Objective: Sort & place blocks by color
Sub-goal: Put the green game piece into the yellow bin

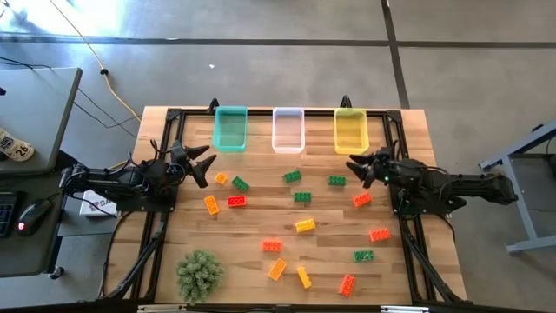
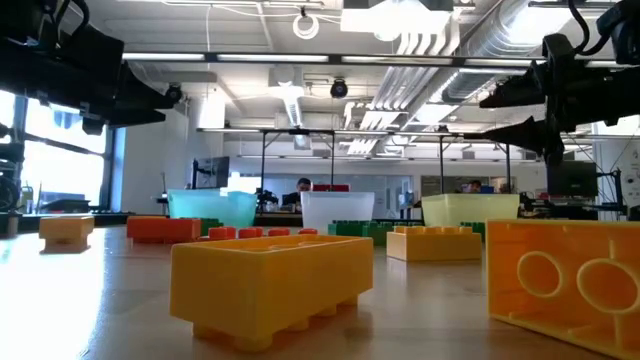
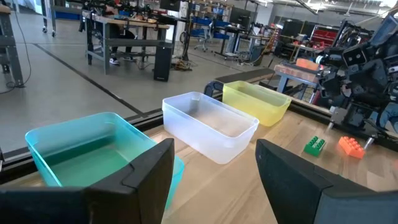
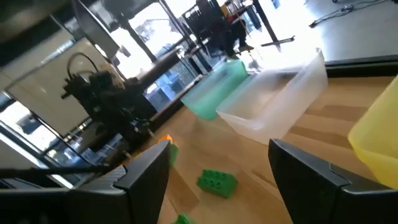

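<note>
So the blocks (image 1: 304, 225) are all scattered loose over the wooden table (image 1: 252, 269), none in the teal bin (image 1: 230, 129), clear bin (image 1: 288, 129) or yellow bin (image 1: 351, 130). Left gripper (image 1: 206, 164) and right gripper (image 1: 354, 167) both hover with fingers spread wide, holding nothing.

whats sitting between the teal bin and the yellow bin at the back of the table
The clear bin stands between the teal bin and the yellow bin, all three empty; the high view shows it.

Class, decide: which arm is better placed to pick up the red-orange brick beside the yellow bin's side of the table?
Right: its open tool hangs nearly over that brick; the left tool is across the table.
</note>
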`<move>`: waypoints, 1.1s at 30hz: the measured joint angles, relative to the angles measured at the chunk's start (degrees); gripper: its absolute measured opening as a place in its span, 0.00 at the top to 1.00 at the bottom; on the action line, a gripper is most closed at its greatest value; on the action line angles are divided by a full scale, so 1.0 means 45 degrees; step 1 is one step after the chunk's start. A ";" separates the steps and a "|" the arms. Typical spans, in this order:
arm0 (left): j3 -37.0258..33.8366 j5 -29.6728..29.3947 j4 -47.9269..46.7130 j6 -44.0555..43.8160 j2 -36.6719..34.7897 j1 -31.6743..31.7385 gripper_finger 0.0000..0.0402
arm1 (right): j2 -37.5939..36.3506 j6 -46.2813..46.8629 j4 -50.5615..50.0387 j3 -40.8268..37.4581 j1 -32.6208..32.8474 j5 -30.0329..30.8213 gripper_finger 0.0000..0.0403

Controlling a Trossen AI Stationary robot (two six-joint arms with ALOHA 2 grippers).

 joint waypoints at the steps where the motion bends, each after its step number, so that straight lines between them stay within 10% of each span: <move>1: 0.0001 0.0000 0.0002 0.0000 0.0002 -0.0001 0.47 | 0.0000 0.0061 0.0270 -0.0001 0.0001 0.0002 0.36; 20: -0.0002 0.0000 0.0004 0.0005 0.0002 -0.0003 0.47 | 0.0012 -0.1277 0.4986 0.0971 0.0000 0.0609 0.36; 33: -0.0002 0.0000 0.0014 0.0000 0.0001 -0.0006 0.47 | 0.1180 -0.2909 -0.1108 0.4817 0.0000 0.0900 0.36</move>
